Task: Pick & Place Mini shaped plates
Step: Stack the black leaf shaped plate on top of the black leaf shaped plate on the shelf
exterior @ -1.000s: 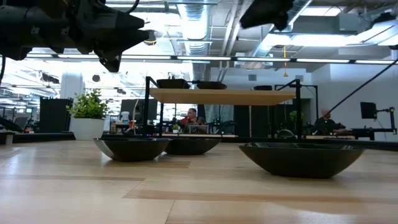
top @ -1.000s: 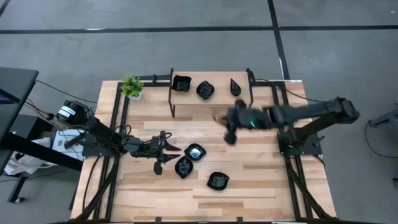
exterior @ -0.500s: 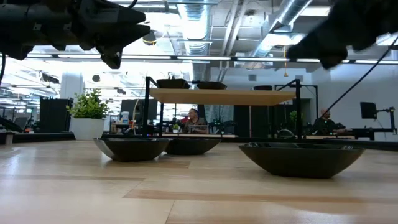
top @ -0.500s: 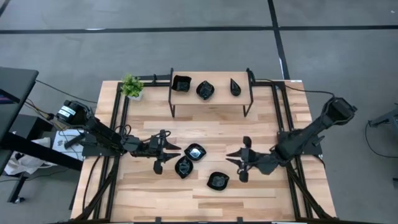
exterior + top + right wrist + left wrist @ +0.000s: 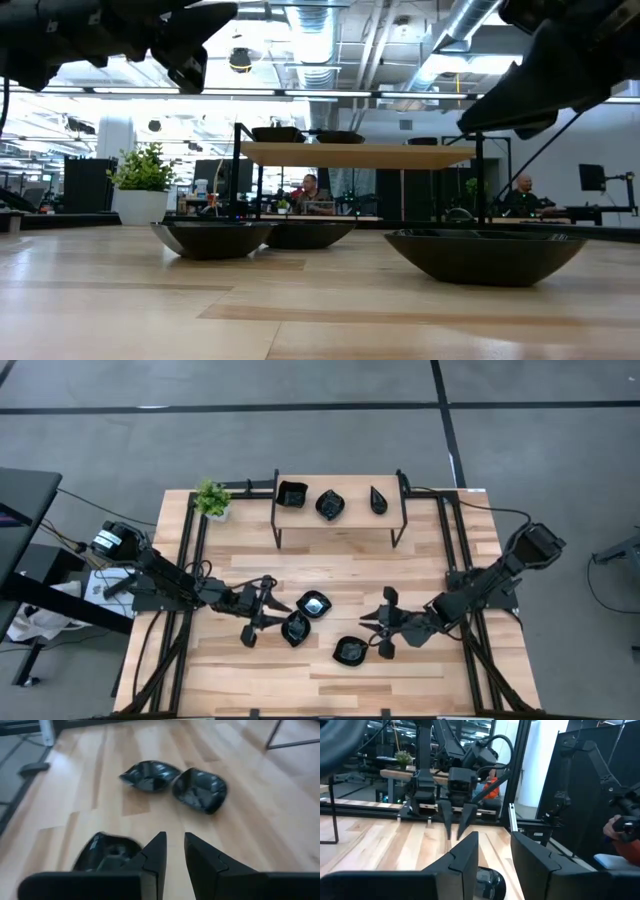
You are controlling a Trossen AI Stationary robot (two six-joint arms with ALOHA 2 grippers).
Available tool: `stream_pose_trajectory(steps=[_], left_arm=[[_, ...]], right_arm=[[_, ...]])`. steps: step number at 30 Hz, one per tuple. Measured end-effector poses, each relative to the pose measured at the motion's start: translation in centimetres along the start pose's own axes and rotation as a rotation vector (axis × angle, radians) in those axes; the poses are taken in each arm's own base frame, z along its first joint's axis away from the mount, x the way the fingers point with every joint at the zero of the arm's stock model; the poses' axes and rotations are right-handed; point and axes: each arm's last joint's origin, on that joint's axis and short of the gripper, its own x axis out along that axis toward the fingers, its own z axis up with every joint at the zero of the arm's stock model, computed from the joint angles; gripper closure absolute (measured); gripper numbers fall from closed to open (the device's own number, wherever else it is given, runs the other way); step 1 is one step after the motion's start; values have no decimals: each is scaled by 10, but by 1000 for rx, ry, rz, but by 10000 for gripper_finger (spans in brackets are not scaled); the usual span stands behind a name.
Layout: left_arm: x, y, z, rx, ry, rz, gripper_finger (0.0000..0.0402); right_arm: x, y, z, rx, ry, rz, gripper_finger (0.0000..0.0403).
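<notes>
Wood: the pale plank worktop [image 5: 330, 575] carried a raised shelf [image 5: 340, 520] at its far side
Shelf: three black mini plates [image 5: 329, 504] sat in a row on top
Worktop plates: three more black plates [image 5: 313, 604] lay near the middle, two of them touching
Left pincer [image 5: 262, 620]: hovered just beside the touching pair, fingers apart, nothing held
Right pincer [image 5: 383, 630]: hovered just beside the third plate [image 5: 350, 651], fingers slightly apart, empty
Plant [image 5: 211, 499]: at the far left corner

right claw [image 5: 384, 622]: swung from beside the shelf [image 5: 340, 520] down over the table's [image 5: 420, 670] front, ending just beside the front plate [image 5: 351, 651].
left claw [image 5: 267, 610]: shifted slightly forward, closer over the left plate [image 5: 296, 628].
</notes>
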Motion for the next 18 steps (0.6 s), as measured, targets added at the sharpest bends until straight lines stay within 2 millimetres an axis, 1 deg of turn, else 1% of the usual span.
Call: stream_pose_trajectory(steps=[7, 12, 15, 18], left_arm=[[0, 0, 0, 0, 1, 3, 285], [1, 0, -5, 3, 22, 10, 285], [4, 1, -8, 2, 34, 31, 285], [10, 0, -10, 3, 40, 47, 285]], right_arm=[[0, 5, 3, 7, 39, 96, 339], [-1, 7, 1, 83, 101, 179, 339], [0, 7, 1, 136, 113, 187, 339], [0, 6, 1, 142, 113, 182, 339]])
